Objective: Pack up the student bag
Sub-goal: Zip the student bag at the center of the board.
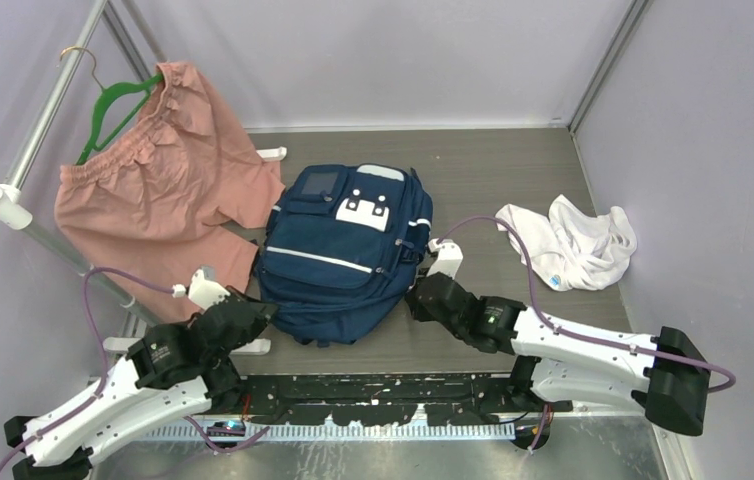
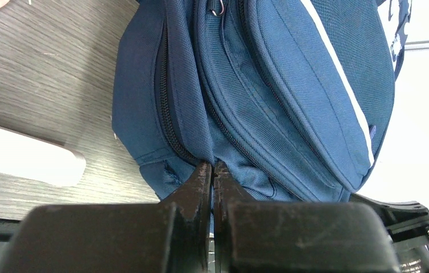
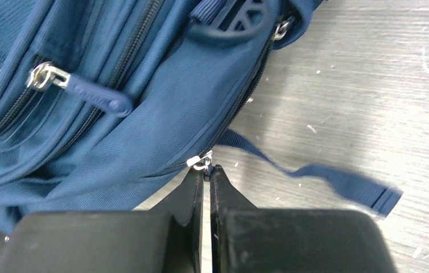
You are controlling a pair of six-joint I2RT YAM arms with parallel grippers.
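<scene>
The student bag (image 1: pixel 343 250) lies flat in the middle of the table, navy with white stripes and a white patch on its front pocket. My left gripper (image 1: pixel 269 306) sits at its near left corner. In the left wrist view the left gripper (image 2: pixel 213 166) is shut, pinching the bag's blue fabric (image 2: pixel 269 85) beside a zipper line. My right gripper (image 1: pixel 419 296) is at the bag's near right side. In the right wrist view it (image 3: pixel 207 169) is shut on the small pull of a silver zipper slider (image 3: pixel 199 161) on the bag's side seam.
Pink shorts (image 1: pixel 163 190) on a green hanger (image 1: pixel 113 105) hang from a metal rail (image 1: pixel 43 130) at the left. A white cloth (image 1: pixel 573 245) lies crumpled at the right. A loose blue strap (image 3: pixel 337 182) trails on the table. A white bar (image 2: pixel 24 159) lies left of the bag.
</scene>
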